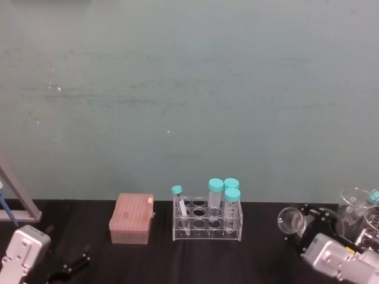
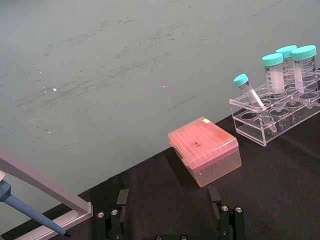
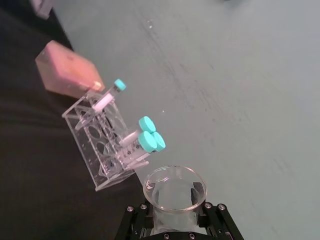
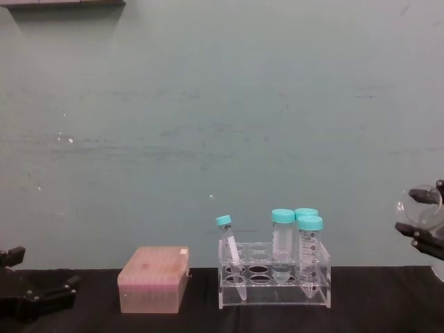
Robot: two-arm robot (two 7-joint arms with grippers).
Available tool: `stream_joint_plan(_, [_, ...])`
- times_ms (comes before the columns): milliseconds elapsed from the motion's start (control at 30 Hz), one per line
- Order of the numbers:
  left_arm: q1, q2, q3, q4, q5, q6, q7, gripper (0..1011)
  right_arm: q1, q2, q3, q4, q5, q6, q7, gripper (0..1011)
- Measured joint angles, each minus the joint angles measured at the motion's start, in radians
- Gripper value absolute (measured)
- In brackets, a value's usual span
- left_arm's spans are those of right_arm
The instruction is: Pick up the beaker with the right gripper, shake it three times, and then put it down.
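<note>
- Teal wall stands behind a black counter point(image 1: 207, 260), matte and dark under everything.
- My right arm comes in low from the right edge of the head view, its white housing point(image 1: 334, 260) angled toward the middle of the counter.
- My right gripper point(image 3: 172, 207) is black and blocky. Its jaws are closed against opposite sides of the beaker point(image 1: 291, 220), gripping it below the rim.
- In the chest view the beaker hangs clear of the counter, to the right of the tube rack point(image 1: 207, 228) and well apart from it.
- It is clear glass with a flared round rim, and its lower body is mostly hidden by my jaws.
- Its long axis is tipped off upright, with the open mouth leaning toward my left, the rack's side.
- The rack is clear plastic and holds teal-capped tubes point(image 1: 216, 185), one of them thin and slanted.
- A pink, lidded box point(image 1: 131, 219) sits left of the rack.
- More glassware point(image 1: 355, 204) stands at the far right.
- My left gripper point(image 2: 170, 220) rests low at the left with its thin fingers spread and nothing between them.
</note>
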Motion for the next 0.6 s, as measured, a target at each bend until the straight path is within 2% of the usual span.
stream_joint_plan(133, [0.000,0.000,0.000,0.000,0.000,0.000,0.000,1000,-0.010,-0.033,0.047,-0.005,0.122,0.048,0.063,452])
stream_joint_plan(167, [0.000,0.000,0.000,0.000,0.000,0.000,0.000,1000,-0.016,-0.051,0.074,-0.011,0.203,0.079,0.103,452])
stream_joint_plan(233, [0.000,0.000,0.000,0.000,0.000,0.000,0.000,1000,-0.024,-0.073,0.104,-0.017,0.290,0.114,0.147,452])
stream_joint_plan(267, [0.000,0.000,0.000,0.000,0.000,0.000,0.000,1000,-0.031,-0.097,0.134,-0.023,0.371,0.154,0.186,452])
stream_joint_plan(367, [0.000,0.000,0.000,0.000,0.000,0.000,0.000,1000,-0.040,-0.131,0.176,-0.032,0.488,0.222,0.235,452])
stream_joint_plan(400, [0.000,0.000,0.000,0.000,0.000,0.000,0.000,1000,-0.045,-0.149,0.195,-0.037,0.545,0.259,0.254,452])
stream_joint_plan(500, [0.000,0.000,0.000,0.000,0.000,0.000,0.000,1000,-0.051,-0.164,0.211,-0.044,0.608,0.303,0.266,452])
stream_joint_plan(600, [0.000,0.000,0.000,0.000,0.000,0.000,0.000,1000,-0.056,-0.171,0.217,-0.050,0.651,0.334,0.271,452])
